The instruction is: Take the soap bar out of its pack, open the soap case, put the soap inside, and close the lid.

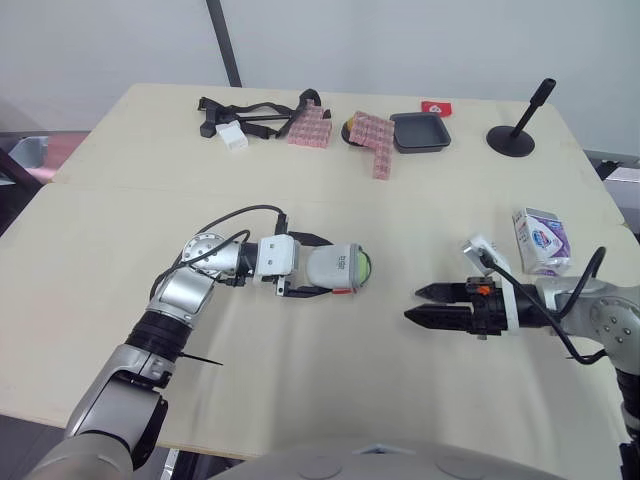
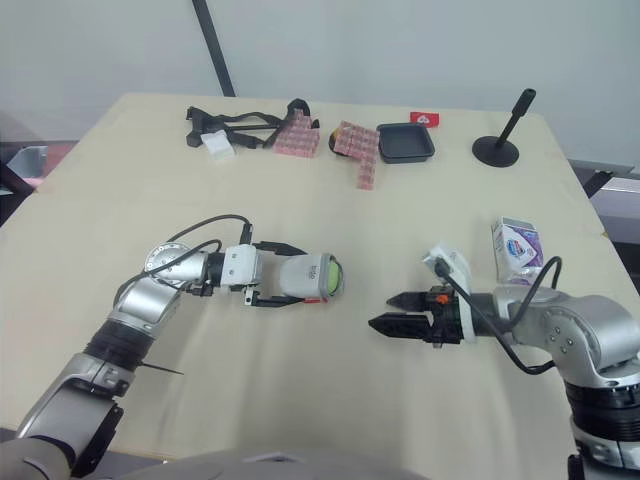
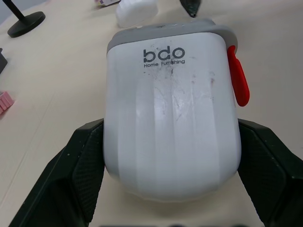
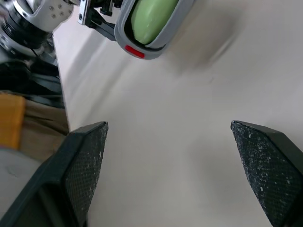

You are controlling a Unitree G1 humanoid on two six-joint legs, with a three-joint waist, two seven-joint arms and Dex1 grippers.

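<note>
Left gripper point(image 1: 318, 267) clamps the case point(image 1: 335, 268) mid-tabletop point(image 1: 330, 400), with the soap point(image 1: 367, 265) at its mouth. Right gripper point(image 1: 413, 305), spread wide and empty, should move to the case mouth next.

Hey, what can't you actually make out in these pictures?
- Soap bar: right wrist view, cut off by the top edge, ringed by the soap case.
- White camera mount on the right gripper: head views, too small to make out fine detail.
- Soap pack print: head views, too small to read.
- Case mouth: left wrist view, hidden behind its own body.
</note>
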